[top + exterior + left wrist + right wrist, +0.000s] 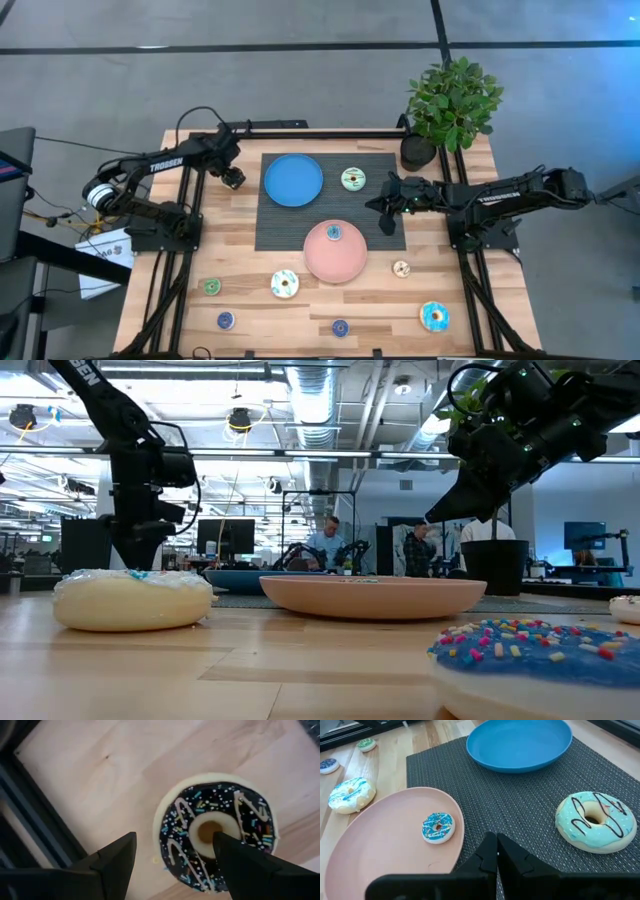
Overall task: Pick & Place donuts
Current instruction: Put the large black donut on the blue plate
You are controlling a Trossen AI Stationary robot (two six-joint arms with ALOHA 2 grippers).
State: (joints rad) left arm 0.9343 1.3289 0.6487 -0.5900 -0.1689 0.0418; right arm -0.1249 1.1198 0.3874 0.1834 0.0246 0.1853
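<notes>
Left claw (172, 855) hovers spread above a dark brown donut (216, 834) on the bench (100, 780). Right claw (496, 857), clenched empty, hangs over the mat beside a teal donut (596, 821); a small blue donut (438, 827) sits on the pink plate (380, 850).

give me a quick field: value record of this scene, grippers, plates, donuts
left gripper: open, over the dark brown donut on the bare wood, left of the mat
right gripper: shut, holding nothing, over the mat near the teal donut
blue plate: nothing on it
pink plate: one small blue donut
front of table: six more donuts loose on the wood
</notes>
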